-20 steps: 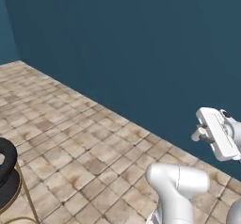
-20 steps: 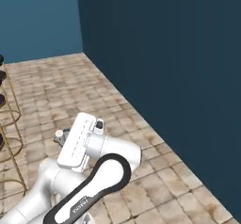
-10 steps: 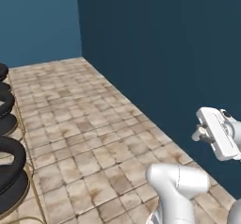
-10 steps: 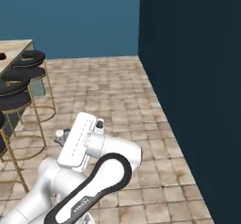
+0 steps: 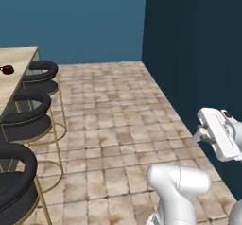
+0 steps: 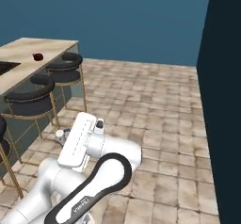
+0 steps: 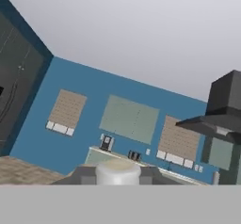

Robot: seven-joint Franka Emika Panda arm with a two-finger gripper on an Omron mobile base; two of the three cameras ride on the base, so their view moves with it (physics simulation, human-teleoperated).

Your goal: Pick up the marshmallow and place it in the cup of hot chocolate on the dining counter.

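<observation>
Hand cam's tipped way up: pale grey ceiling (image 7: 141,25) across the top, blue wall (image 7: 42,138) below it, slanting down to the right. On the wall, two tan slatted panels (image 7: 67,109), one on the left & one further right, w/ a pale green panel (image 7: 128,119) between them. Dark range hood (image 7: 221,110) juts in at right. Dark panel (image 7: 16,82) along the left edge. Strip of tiled floor (image 7: 23,171) at bottom left. Small items on a ledge near the wall's foot, too tiny to ID.

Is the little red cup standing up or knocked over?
Standing up, it seems. The cup sits on the dining counter as a small rounded shape, no spill around it. It is too small to be sure.
</observation>
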